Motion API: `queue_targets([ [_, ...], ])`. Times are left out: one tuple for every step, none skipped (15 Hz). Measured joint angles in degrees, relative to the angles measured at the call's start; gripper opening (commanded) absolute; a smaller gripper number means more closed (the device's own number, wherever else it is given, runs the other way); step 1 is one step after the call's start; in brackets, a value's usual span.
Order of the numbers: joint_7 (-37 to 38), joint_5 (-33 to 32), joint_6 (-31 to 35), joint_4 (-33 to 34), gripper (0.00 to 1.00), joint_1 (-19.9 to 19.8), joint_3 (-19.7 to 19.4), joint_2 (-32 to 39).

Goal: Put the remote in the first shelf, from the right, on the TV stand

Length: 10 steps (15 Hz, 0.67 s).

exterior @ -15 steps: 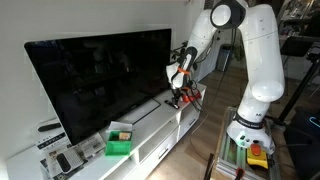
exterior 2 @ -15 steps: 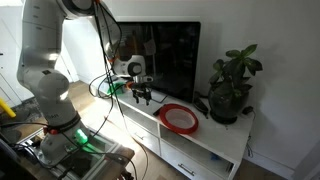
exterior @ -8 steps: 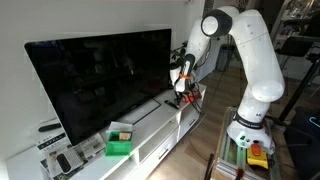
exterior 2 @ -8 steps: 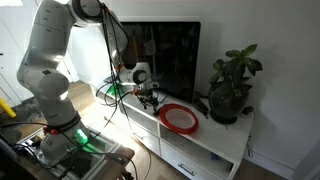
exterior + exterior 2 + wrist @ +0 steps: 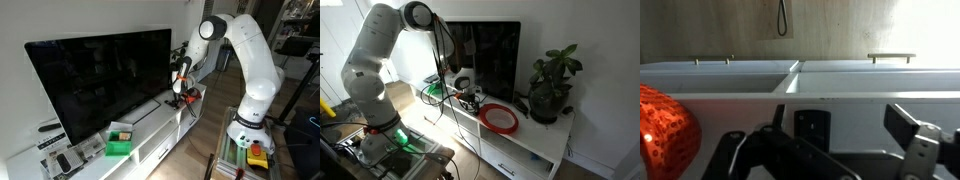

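Wrist view, what is it showing along the bottom edge?

The gripper (image 5: 817,128) is filling that edge. Its dark fingers (image 5: 902,120) are standing wide apart, so the jaws are released and gripping nothing.

And where is the remote lying?

The remote (image 5: 812,124) is sitting in the lower middle of that frame, on the white top of the TV stand (image 5: 860,112). It is lying between the spread fingers and is narrower than the gap between them. A red mesh bowl (image 5: 665,135) is showing at the lower left.

What is appearing above it?

Two white compartments are running side by side across the middle of the frame, with a divider between them. A dark cable (image 5: 783,18) is hanging at the top.

How is the arm standing from outside?

In an exterior view the white Franka arm (image 5: 245,60) is arching from the right of the frame towards the centre. The gripper (image 5: 181,93) is hanging just over the stand's top, beside the right edge of the big black TV (image 5: 95,80), and a green box (image 5: 118,142) is resting on the stand at the lower left. In an exterior view the gripper (image 5: 470,97) is hovering just left of the red bowl, and a potted plant (image 5: 550,85) is standing further right. The remote is showing too small there to make out
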Motion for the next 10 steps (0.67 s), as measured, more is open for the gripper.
queue_targets([
  [-0.2,0.3,0.6,0.4,1.0,-0.5,0.1,0.4],
  [-0.3,0.5,1.5,0.8,1.0,-0.9,0.1,0.7],
  [-0.5,0.5,2.4,1.2,1.0,-1.3,0.1,1.0],
  [-0.7,0.6,3.4,1.6,1.0,-1.7,0.1,1.4],
  [-0.8,0.6,4.2,1.9,1.0,-2.0,0.1,1.8],
  [-0.8,0.6,4.6,2.4,0.95,-2.2,0.1,2.3],
  [-0.8,0.6,4.8,2.8,0.74,-2.2,0.2,2.7],
  [-0.8,0.6,4.8,3.2,0.71,-2.2,0.2,3.2],
  [-0.8,0.7,4.8,3.6,0.69,-2.2,0.2,3.6],
  [-0.8,0.7,4.8,4.1,0.63,-2.2,0.2,4.1],
])
